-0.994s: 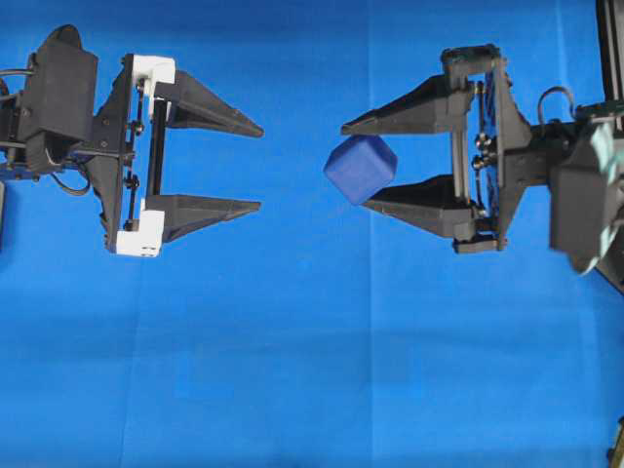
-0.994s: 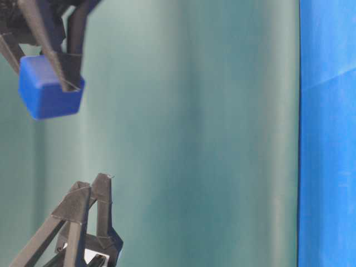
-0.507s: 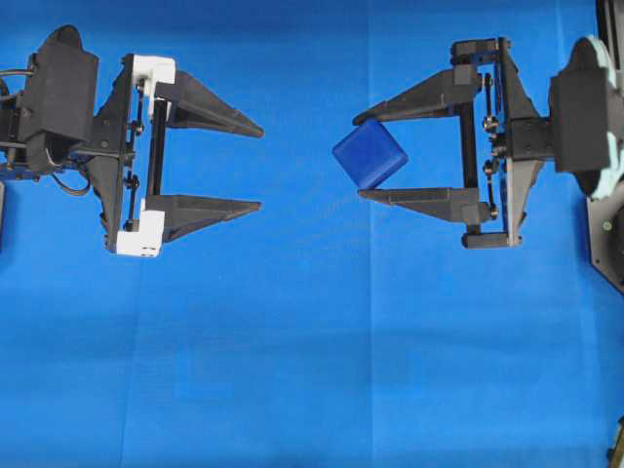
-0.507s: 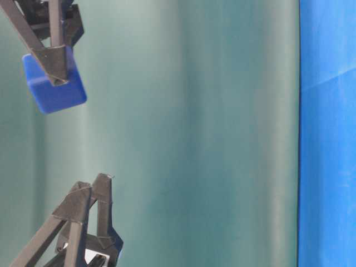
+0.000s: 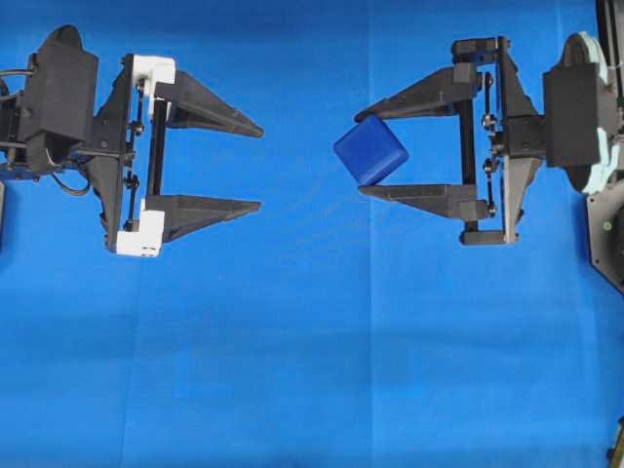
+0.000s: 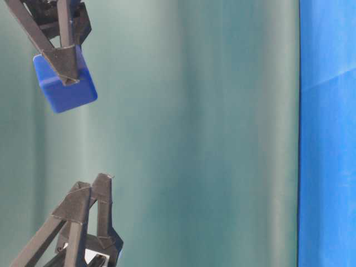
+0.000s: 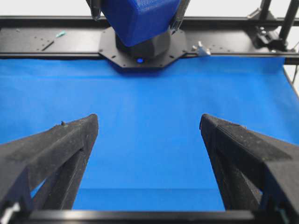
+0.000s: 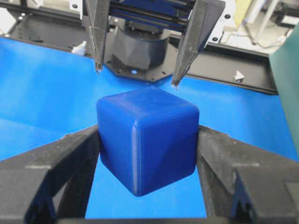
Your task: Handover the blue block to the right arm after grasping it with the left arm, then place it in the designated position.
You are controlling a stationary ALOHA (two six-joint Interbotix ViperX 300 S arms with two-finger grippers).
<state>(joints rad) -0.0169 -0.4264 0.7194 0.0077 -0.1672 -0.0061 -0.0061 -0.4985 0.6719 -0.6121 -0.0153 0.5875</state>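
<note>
The blue block (image 5: pixel 370 151) hangs above the bright blue cloth (image 5: pixel 292 341), pinched by two opposite edges and turned on a corner. The right arm's all-black gripper (image 5: pixel 359 154) is shut on it, and the right wrist view shows both fingers pressed against the block (image 8: pixel 147 140). My left gripper (image 5: pixel 260 168), the one with white brackets, stands wide open and empty a short gap to the block's left, facing it. In the left wrist view the block (image 7: pixel 140 18) sits at the top, beyond the spread left gripper (image 7: pixel 148 121). At table level the block (image 6: pixel 65 83) hangs above the left gripper's fingers (image 6: pixel 89 192).
Blue cloth covers the table. A black frame rail (image 7: pixel 46 42) and the right arm's base (image 7: pixel 140 49) close the far side in the left wrist view. A green backdrop (image 6: pixel 194 133) fills the table-level view.
The right gripper has turned its wrist level and shifted slightly up in the overhead view, carrying the block with it. The left gripper has stayed still and open.
</note>
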